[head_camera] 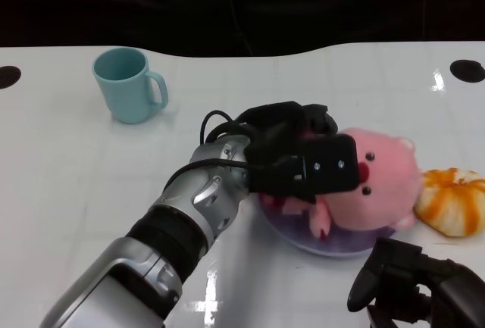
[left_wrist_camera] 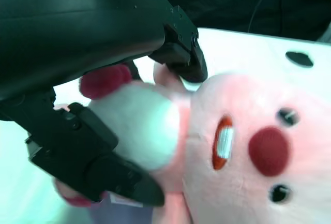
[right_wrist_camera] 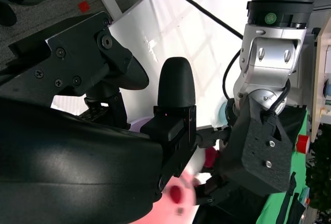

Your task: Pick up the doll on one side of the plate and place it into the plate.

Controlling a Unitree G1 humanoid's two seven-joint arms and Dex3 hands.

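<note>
On my white table (head_camera: 68, 192) I see 1 light blue mug (head_camera: 127, 85) standing upright at the far left, its handle pointing to the right. Near the right edge lies 1 orange and white striped object (head_camera: 455, 201). 2 black round spots (head_camera: 467, 70) mark the table's far corners.

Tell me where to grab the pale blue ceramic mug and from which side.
Grip the pale blue ceramic mug around its body, coming from the robot's left. It stands upright on the white table with its handle pointing toward the robot's right, so the opposite side is smooth and unobstructed. The left hand is currently opening around the pink plush doll, so it must move clear first.
</note>
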